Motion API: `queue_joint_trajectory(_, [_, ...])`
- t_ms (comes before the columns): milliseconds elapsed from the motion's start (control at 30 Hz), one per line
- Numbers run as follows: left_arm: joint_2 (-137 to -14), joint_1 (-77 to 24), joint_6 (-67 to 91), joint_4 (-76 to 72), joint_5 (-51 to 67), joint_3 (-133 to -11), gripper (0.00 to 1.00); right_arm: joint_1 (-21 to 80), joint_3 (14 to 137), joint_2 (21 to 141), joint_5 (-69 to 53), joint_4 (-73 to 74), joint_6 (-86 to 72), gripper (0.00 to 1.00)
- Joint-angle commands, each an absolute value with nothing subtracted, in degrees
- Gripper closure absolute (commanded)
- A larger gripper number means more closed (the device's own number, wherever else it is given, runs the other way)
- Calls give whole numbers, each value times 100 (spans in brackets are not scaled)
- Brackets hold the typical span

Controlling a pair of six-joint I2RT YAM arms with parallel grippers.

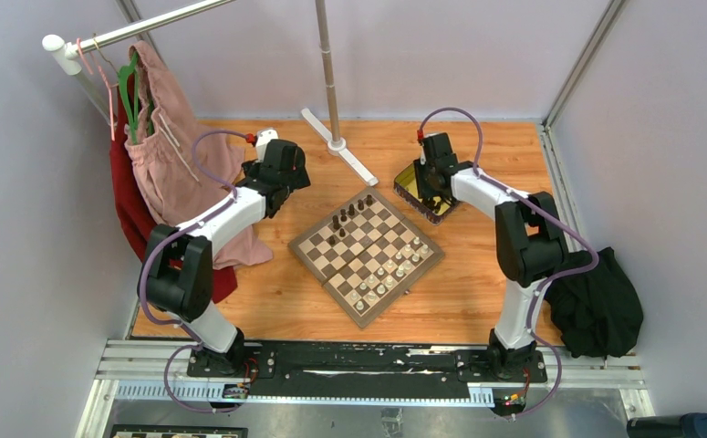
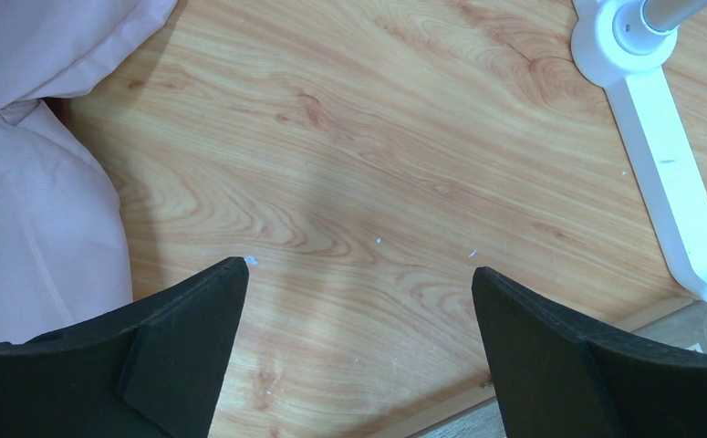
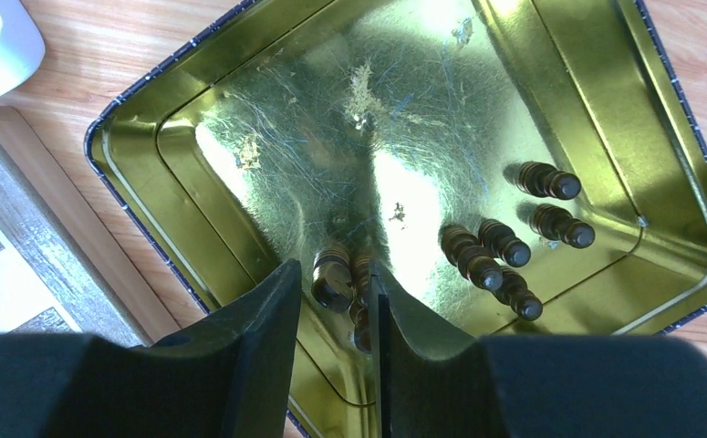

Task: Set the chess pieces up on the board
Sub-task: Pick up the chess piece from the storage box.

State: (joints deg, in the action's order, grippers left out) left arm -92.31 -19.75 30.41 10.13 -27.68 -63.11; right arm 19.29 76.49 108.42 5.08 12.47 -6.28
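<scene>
The right gripper (image 3: 334, 285) has its fingers drawn narrow at the bottom centre of the right wrist view. They reach down inside the tin (image 3: 140, 196) with a dark piece (image 3: 331, 276) standing upright between them. A second piece lies just beside it, against the finger on the frame's right. I cannot tell whether the pads are pinching.

I judge this to be the pick-up of a dark piece. The next move calls for closing on one piece alone and lifting it clear of the tin's near wall, which rises right under the fingertips. Then it goes to the board (image 1: 365, 255), lower left of the tin in the top view, to stand upright among the dark pieces (image 1: 349, 215) along the board's upper-left side. The pale pieces (image 1: 390, 274) fill the lower-right side.

Several more dark pieces (image 3: 482, 257) stand near, right of the fingers. The tin floor at upper centre is open. The board's corner sits just beside the tin.

The left gripper (image 2: 358, 274) hangs wide with nothing between its fingers over bare table, above and left of the board. Pink cloth (image 2: 39, 228) is at the frame's left and a white stand foot (image 2: 669, 182) at upper right.
</scene>
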Motion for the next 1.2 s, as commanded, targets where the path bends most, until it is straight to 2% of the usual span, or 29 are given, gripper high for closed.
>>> queue_joint_trajectory(0, [-9339, -2013, 2985, 879, -2883, -6478, 0, 1831, 7796, 11029, 394, 1379, -644, 63])
queue_joint_trajectory(433, [-9392, -2013, 2997, 861, -2845, -6522, 0, 1830, 7753, 11057, 364, 1409, -643, 69])
queue_joint_trajectory(967, [-9392, -2013, 2997, 914, -2835, -6564, 0, 1791, 7872, 11047, 455, 1502, -613, 95])
queue_joint_trajectory(1167, [-9384, -2012, 2972, 931, -2839, -6578, 0, 1764, 7934, 11048, 466, 1529, -617, 99])
